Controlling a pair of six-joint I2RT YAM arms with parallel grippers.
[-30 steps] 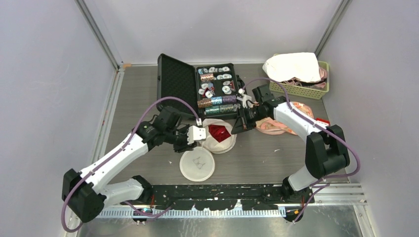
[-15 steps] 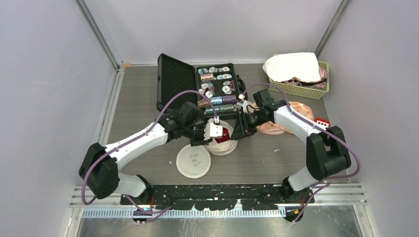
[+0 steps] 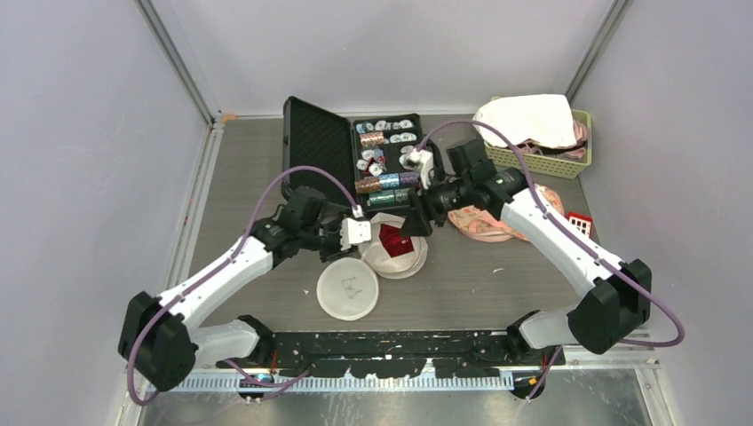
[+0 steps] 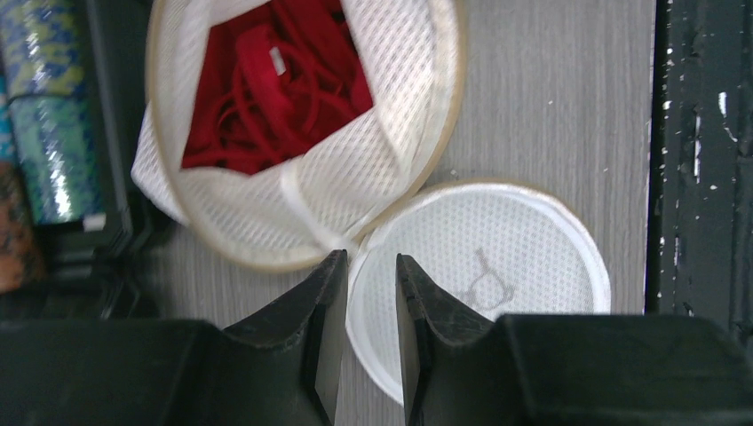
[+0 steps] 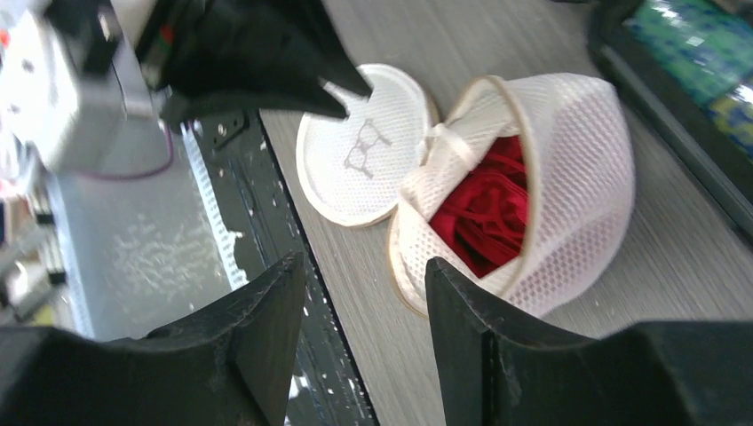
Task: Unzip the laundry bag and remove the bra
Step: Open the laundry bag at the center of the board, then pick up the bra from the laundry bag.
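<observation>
The white mesh laundry bag (image 4: 382,169) lies unzipped, lid (image 4: 533,257) flapped flat, red bra (image 4: 266,98) bunched inside.

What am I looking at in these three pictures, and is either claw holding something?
Two robot arms work at a table. One picture looks down from above; the other two come from wrist cameras, whose dark prongs are the fingers. On the table: a round mesh laundry bag, unzipped, its lid lying beside it, a red bra inside; an open poker chip case; a green basket; pink garments. The left gripper, narrowly open, and the right gripper, wide open, appear to hold nothing.
</observation>
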